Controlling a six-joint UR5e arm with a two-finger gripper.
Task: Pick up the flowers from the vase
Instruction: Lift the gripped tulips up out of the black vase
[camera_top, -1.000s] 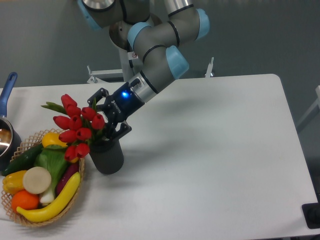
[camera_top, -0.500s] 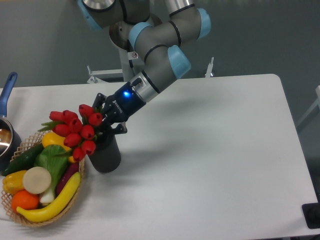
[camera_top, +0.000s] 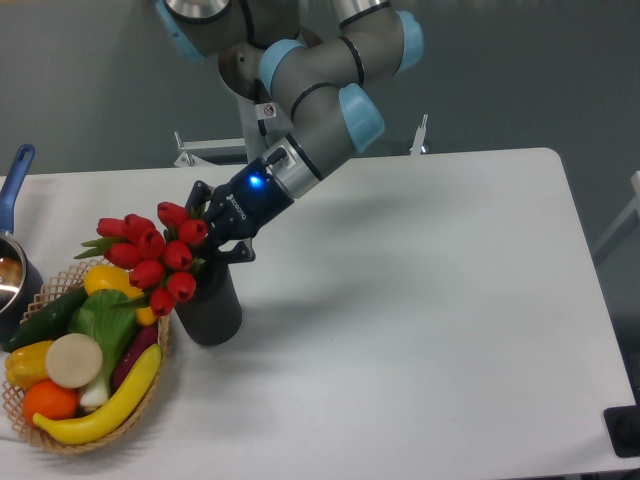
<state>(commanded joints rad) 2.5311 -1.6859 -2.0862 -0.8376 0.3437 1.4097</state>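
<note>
camera: end effector clamps flowers above vase.

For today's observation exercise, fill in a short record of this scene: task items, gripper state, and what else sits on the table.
flowers: red tulips, leaning left over the basket, stems in the vase
vase: dark cylinder, upright on the white table
gripper: closed on the stems just above the vase mouth
basket: wicker basket of fruit and vegetables, left of the vase
pot: blue-handled pot at the left edge
</note>
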